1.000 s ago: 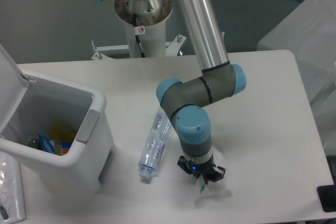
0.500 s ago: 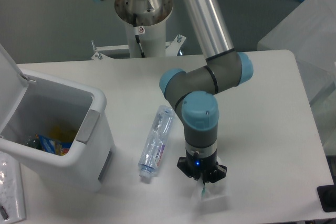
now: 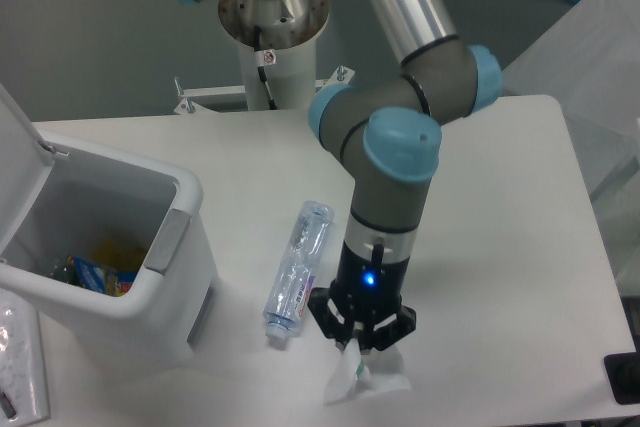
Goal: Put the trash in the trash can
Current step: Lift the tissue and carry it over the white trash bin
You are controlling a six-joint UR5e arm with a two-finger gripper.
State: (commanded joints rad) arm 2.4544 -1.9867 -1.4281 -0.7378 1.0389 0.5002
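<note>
The trash can [image 3: 150, 277] stands at the left of the white table [image 3: 500, 207] with its lid [image 3: 18, 162] swung up and back; coloured scraps lie on its floor, and its grey side handle [image 3: 167, 240] faces the middle of the table. Between the can and the arm the flattened bottle [image 3: 297, 272] lies on the tabletop, cap end toward the front edge, apart from both the can and the arm's wrist. Nothing stands between the bottle and the open can. Just right of the bottle's cap the gripper [image 3: 358, 345] points down at a slant, its dark fingers drawn in close and pinching the top of the crumpled wrapper [image 3: 358, 377], which hangs below them with a green bit showing near the fingertips, close above the table near the front edge
</note>
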